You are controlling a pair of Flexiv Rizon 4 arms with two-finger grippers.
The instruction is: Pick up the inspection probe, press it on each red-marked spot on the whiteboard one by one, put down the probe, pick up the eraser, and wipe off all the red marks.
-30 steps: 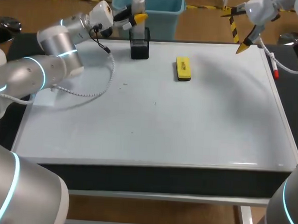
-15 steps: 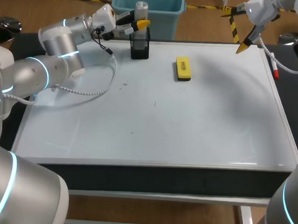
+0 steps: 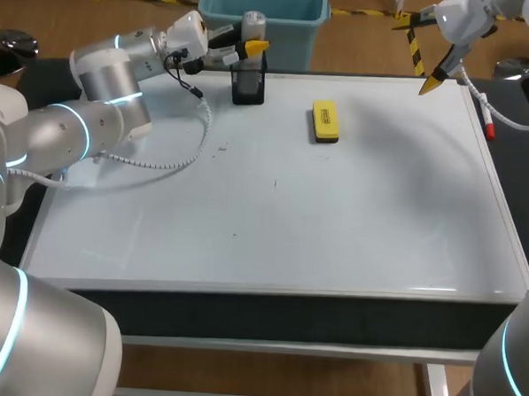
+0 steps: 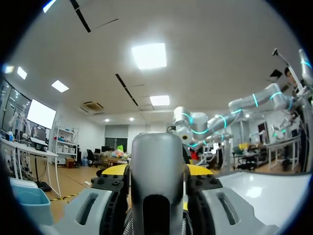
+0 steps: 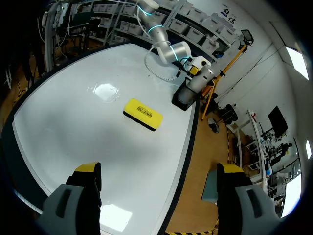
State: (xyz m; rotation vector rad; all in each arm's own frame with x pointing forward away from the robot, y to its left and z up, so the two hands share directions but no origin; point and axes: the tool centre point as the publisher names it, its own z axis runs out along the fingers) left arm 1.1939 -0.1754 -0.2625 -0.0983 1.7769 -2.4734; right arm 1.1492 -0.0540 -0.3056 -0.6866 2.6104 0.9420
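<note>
The grey inspection probe (image 3: 253, 24) stands upright in a black holder (image 3: 248, 84) at the far edge of the whiteboard (image 3: 272, 225). My left gripper (image 3: 246, 46) is at the probe's upper part. In the left wrist view the probe (image 4: 157, 176) fills the space between the fingers, with thin dark gaps on both sides, so the gripper is open. A yellow eraser (image 3: 324, 120) lies to the holder's right and shows ahead of my right gripper (image 5: 159, 169). That gripper (image 3: 423, 60) hangs open and empty over the far right corner. I see no red marks.
A red-capped pen (image 3: 488, 117) lies on the whiteboard's right rim. A white coiled cable (image 3: 160, 164) from my left arm sags onto the board's left part. A few faint dark specks dot the board's middle.
The left gripper has carried the probe right and down into the black holder, and its fingers have spread apart. The right arm and the eraser have stayed put.
</note>
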